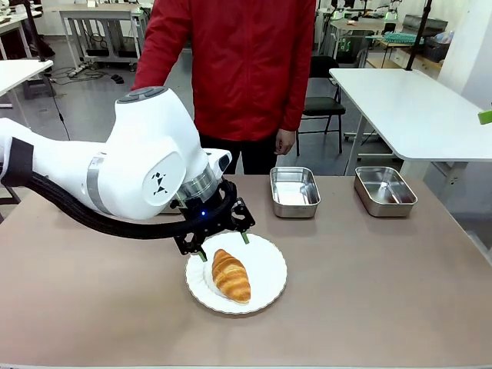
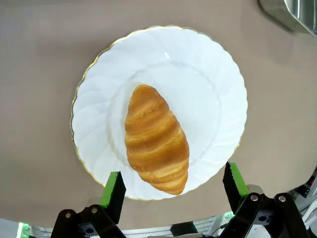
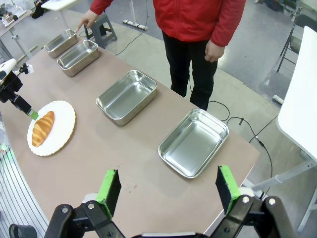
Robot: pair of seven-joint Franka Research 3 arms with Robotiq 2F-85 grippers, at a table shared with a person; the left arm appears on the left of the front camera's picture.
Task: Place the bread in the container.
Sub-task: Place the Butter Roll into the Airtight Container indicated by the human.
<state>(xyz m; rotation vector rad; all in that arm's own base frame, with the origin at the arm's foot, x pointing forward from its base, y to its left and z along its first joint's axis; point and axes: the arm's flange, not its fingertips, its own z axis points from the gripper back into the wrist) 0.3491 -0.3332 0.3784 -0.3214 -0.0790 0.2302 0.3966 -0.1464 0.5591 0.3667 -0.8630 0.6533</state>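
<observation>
Hovering spread wide, your left gripper (image 2: 173, 186) is nearer the golden-brown ridged croissant (image 2: 156, 139) — long axis seemingly crosswise to its closing line, just ahead; right gripper (image 3: 167, 186) hangs released.

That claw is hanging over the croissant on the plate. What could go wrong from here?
1. The open left gripper seems lined up nearer the bread's tapered end than its middle, so it may pinch the tip and drop it.
2. It could clip the plate's rim on the way down.
3. Four alike pans wait, and the person's hand is near the farthest pan, so a wrong or crowded drop seems possible.
</observation>
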